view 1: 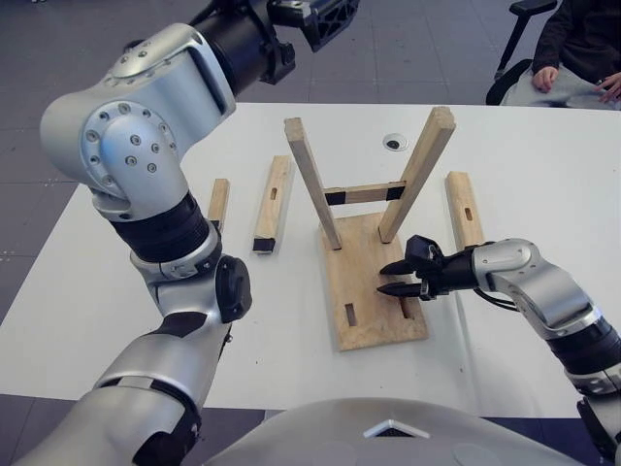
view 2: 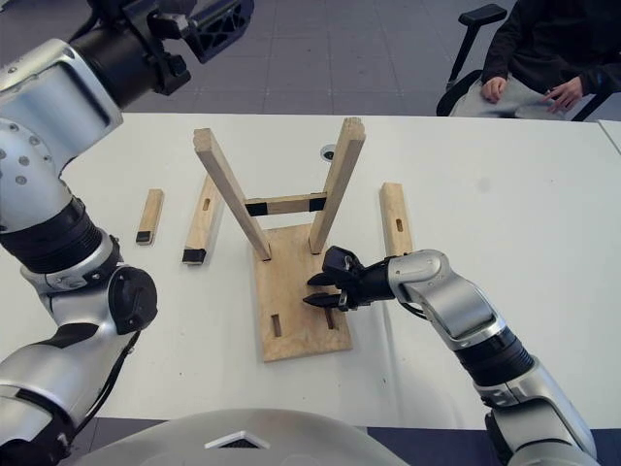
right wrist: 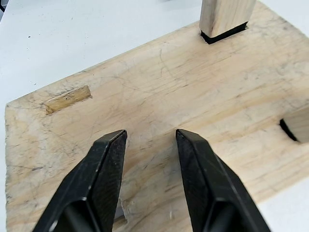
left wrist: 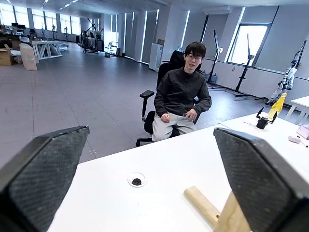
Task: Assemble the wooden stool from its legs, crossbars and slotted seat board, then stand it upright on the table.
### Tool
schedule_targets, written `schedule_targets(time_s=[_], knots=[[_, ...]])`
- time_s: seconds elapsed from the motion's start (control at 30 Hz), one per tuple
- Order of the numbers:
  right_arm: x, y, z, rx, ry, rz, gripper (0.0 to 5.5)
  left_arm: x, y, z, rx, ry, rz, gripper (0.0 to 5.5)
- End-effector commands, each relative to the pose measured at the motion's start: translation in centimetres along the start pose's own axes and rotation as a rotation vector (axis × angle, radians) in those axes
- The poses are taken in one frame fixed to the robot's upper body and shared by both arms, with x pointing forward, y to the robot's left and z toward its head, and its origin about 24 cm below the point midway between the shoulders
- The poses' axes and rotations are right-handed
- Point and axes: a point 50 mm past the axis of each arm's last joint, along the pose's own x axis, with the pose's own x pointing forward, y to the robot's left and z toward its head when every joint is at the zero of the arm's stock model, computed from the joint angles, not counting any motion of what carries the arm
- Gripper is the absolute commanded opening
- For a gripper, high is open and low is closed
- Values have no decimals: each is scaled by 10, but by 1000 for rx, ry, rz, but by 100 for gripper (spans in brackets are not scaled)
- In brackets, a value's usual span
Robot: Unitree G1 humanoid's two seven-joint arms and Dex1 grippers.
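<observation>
The slotted seat board (view 1: 369,311) lies flat at the table's middle. Two legs (view 1: 312,180) (view 1: 419,170) stand in its far slots, leaning apart, joined by a crossbar (view 1: 364,194) with black ends. My right gripper (view 1: 380,280) hovers open just over the board's right half, near an empty slot (view 1: 407,309); in the right wrist view its fingers (right wrist: 106,164) spread above the bare board (right wrist: 169,96), with a seated leg foot (right wrist: 224,14) beyond. My left gripper (view 1: 320,19) is raised high over the table's far side, open and holding nothing (left wrist: 150,133).
Left of the board lie a loose leg (view 1: 272,204) with a black end and a short crossbar (view 1: 219,204). Another loose leg (view 1: 464,209) lies to the right. A cable grommet (view 1: 394,143) sits in the white table (view 1: 543,175) farther back.
</observation>
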Motion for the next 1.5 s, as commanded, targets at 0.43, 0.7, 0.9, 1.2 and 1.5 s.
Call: schedule_targets(time_s=[0.43, 0.7, 0.9, 1.2, 1.5], knots=[[0, -1, -14, 39, 97, -32, 188, 14, -20, -49, -284, 147, -122, 452], [-1, 0, -14, 55, 100, -44, 188, 2, -22, -113, -321, 217, -58, 452], [5, -5, -21, 95, 125, -65, 188, 11, 3, -22, -150, -153, -15, 452], [46, -48, -30, 212, 107, -346, 188, -27, 35, 71, -60, -500, 178, 452], [32, -57, 11, 231, -83, -408, 188, -67, 93, -37, -50, -157, 628, 452]])
